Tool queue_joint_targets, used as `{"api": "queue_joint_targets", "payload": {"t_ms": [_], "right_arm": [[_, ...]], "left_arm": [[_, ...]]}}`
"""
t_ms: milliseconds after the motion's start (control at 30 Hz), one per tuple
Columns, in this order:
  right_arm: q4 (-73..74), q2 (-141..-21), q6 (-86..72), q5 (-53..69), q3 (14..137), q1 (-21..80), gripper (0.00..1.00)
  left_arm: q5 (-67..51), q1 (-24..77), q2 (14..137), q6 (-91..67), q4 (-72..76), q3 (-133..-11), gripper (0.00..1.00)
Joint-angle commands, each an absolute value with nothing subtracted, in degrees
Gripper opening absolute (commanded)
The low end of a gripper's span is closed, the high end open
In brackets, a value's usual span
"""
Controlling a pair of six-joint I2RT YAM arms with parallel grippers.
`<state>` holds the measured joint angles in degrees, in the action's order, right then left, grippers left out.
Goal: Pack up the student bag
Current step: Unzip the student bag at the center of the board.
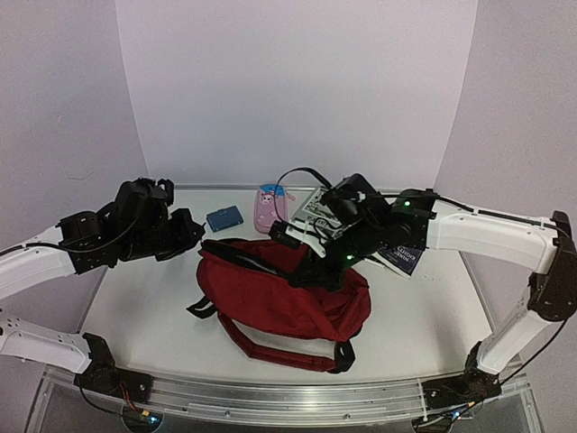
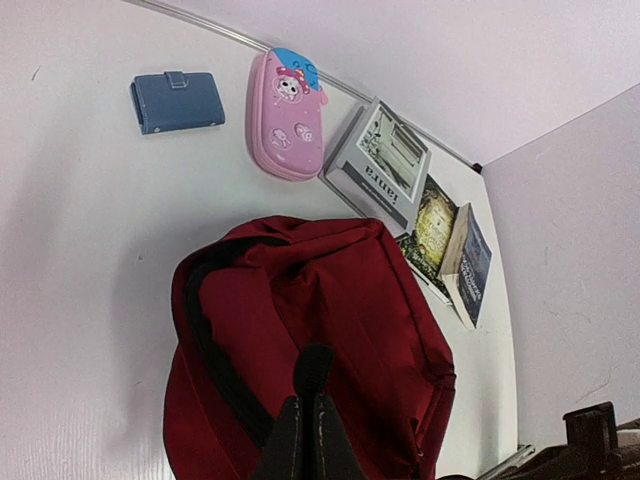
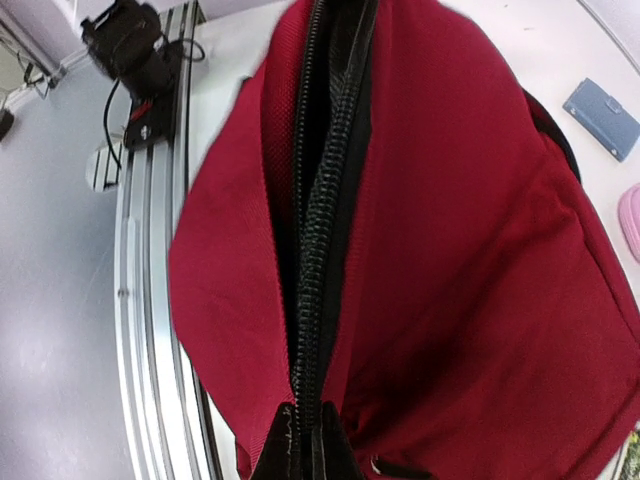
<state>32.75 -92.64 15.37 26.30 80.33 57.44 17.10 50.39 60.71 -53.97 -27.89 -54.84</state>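
Two sets of fingers are clamped on the student bag (image 1: pixel 288 298), which lies mid-bench (image 1: pixel 135 307), nearest our bases. Our left fingers (image 2: pixel 285 450) pinch a black tab (image 2: pixel 313 368) at its end. Our right fingers (image 3: pixel 280 455) nip the zip seam (image 3: pixel 318 250), we judge to steady it for opening. Beyond it wait a blue wallet (image 1: pixel 224 217), a pink pencil case (image 1: pixel 269 207) and books (image 1: pixel 317 209), not yet packed.

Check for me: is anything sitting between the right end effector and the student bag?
Nothing visible does. The right end effector is right at the student bag, its jaws shut on the fabric along the zip. The wrist view shows red fabric and the black zip around them.
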Motion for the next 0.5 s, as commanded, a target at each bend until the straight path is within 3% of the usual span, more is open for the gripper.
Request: {"api": "queue_joint_targets", "payload": {"t_ms": [0,300,367,433,467], "right_arm": [[41.58,-87.44,21.37,22.09,75.34,55.46,0.0],[41.12,-90.59,25.8,17.22,76.99,49.29,0.0],[41.14,-91.1,25.26,18.19,77.78,47.37,0.12],[41.71,-90.29,24.35,20.97,78.51,47.21,0.43],[41.77,-89.56,23.24,23.29,79.09,47.21,0.63]], "left_arm": [[19.73,48.96,55.3,-51.82,-22.02,-53.76,0.0],[6.08,49.04,55.12,-45.89,-14.84,-54.59,0.0],[4.33,49.03,56.07,-45.54,-13.87,-55.04,0.0],[2.45,49.27,57.88,-45.34,-13.16,-55.79,0.0],[1.83,49.59,58.93,-45.21,-12.8,-56.28,0.0]]}}
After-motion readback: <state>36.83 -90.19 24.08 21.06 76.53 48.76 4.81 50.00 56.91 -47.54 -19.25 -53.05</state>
